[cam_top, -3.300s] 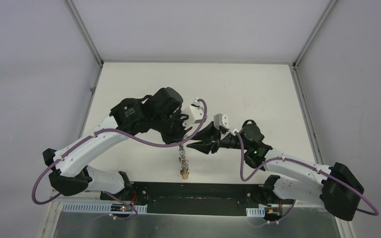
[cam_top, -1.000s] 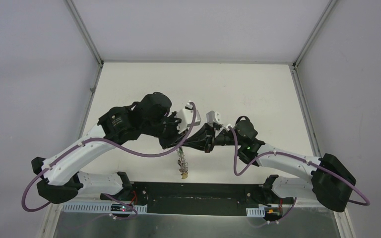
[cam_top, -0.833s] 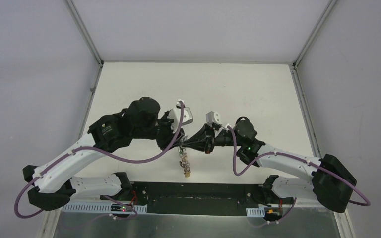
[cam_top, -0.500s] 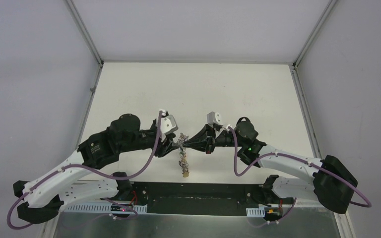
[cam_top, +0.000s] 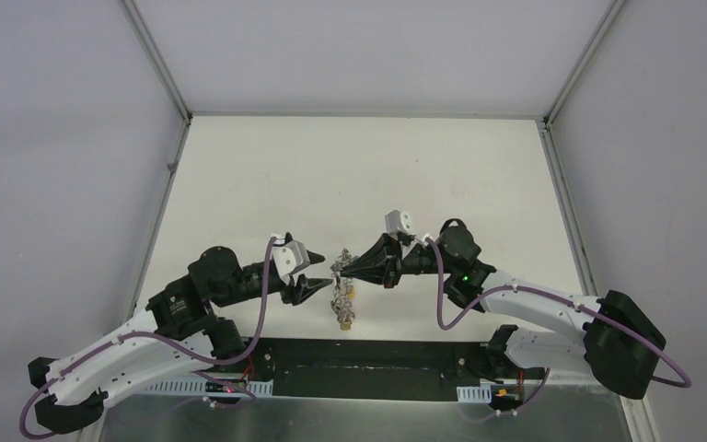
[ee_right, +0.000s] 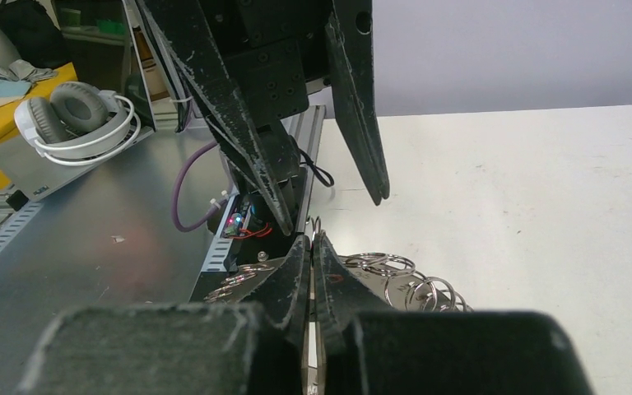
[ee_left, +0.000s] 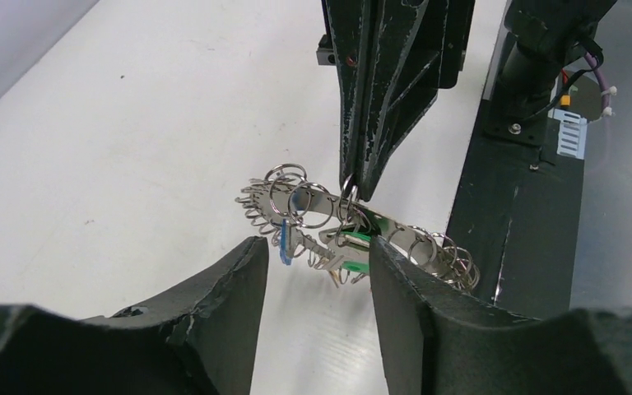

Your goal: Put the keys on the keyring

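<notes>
Now your right tool (cam_top: 341, 268) clamps the keyring (ee_left: 322, 206). Your left tool (cam_top: 323, 272) gapes empty at its nine o'clock.

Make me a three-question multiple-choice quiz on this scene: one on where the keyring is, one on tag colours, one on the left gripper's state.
1. Where over the table is the keyring?
A. At the far edge
B. Near the near edge, between the arms
C. In the far right corner

2. Which tag colours show on it in the left wrist view?
A. Pink and white
B. Black and purple
C. Blue and green

3. How is the left gripper?
A. Open, holding nothing
B. Shut on the keyring
C. Shut on a tag

Answers:
1 B: the right gripper pinches it there.
2 C: a blue tag and a green tag hang from it.
3 A: its fingers stand apart, clear of the ring.
</notes>
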Action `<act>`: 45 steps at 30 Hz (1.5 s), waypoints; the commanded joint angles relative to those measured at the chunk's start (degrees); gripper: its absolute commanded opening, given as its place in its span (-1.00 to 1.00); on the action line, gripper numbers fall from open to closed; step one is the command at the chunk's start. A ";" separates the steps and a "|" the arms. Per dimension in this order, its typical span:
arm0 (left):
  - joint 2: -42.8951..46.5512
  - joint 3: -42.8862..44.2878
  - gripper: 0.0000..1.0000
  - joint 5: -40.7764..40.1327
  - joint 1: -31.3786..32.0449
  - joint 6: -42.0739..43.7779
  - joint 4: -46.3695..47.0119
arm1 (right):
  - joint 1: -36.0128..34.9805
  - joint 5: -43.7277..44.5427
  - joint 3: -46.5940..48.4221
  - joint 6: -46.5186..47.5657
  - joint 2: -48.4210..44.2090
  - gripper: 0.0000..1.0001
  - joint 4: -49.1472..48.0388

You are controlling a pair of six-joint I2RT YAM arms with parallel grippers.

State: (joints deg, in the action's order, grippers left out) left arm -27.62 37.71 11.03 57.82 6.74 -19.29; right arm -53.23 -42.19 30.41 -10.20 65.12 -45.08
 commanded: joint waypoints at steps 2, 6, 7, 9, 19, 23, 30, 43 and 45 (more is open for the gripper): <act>0.39 -1.26 -0.14 4.12 0.63 2.86 7.72 | -0.13 -2.36 1.14 0.34 -1.80 -1.00 -4.23; -0.89 -1.21 -0.29 6.25 0.65 2.69 8.88 | -0.12 -2.24 1.20 0.43 -1.85 -1.00 -4.23; -1.33 -1.09 -0.31 6.67 0.65 2.64 8.77 | -0.12 -2.20 1.22 0.36 -1.80 -1.00 -4.23; -1.87 -0.90 -0.33 7.42 0.68 2.81 8.98 | -0.12 -2.26 1.31 0.37 -1.69 -1.00 -4.23; -4.24 0.32 -0.53 8.35 0.67 4.58 8.01 | -0.13 -2.37 1.58 0.41 -1.84 -1.00 -4.23; -4.59 1.09 -0.83 8.65 0.64 5.26 7.07 | -0.12 -2.38 1.56 0.37 -1.86 -1.00 -4.23; -6.01 5.19 -1.00 7.22 0.66 5.61 1.73 | -0.07 -1.32 1.41 0.24 -1.82 -0.93 -4.23; -19.16 26.71 -1.00 5.83 0.63 5.84 -24.54 | -0.16 2.38 1.93 4.12 -6.23 0.17 3.64; -22.01 30.60 -1.00 5.96 0.65 6.33 -29.31 | -0.14 2.34 2.52 4.11 -5.84 0.17 4.13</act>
State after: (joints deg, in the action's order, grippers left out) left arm -45.78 59.70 17.85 57.84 11.64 -40.16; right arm -53.19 -40.86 30.44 -7.62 59.92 -42.44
